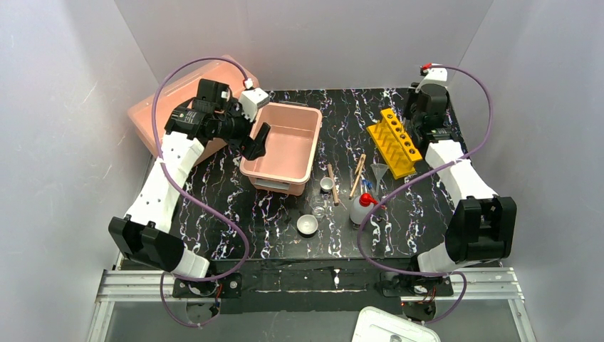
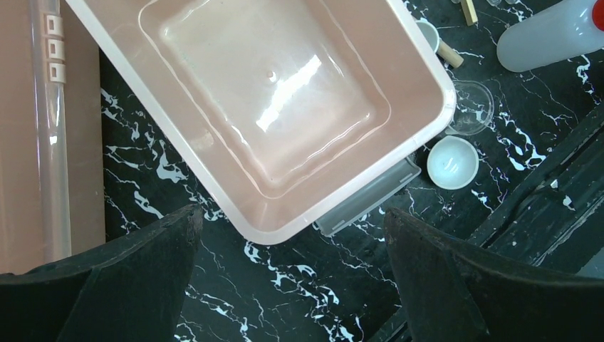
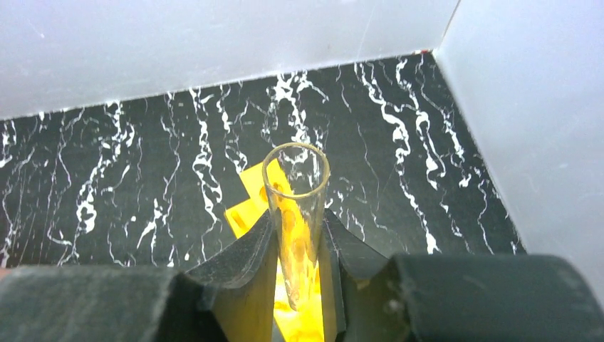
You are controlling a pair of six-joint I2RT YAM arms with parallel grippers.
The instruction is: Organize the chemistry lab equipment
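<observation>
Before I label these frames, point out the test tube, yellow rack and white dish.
test tube (image 3: 295,228): right wrist view, glass wall.
yellow rack (image 1: 400,134): top view, holed top.
white dish (image 2: 453,162): left wrist view, bowl centre.

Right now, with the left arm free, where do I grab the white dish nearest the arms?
Take the white dish by its rim, coming straight down, one jaw inside and one outside. It sits open side up, low and round, so a side approach would likely find little wall. Pick the rim's near side, away from the clear beaker.
</observation>
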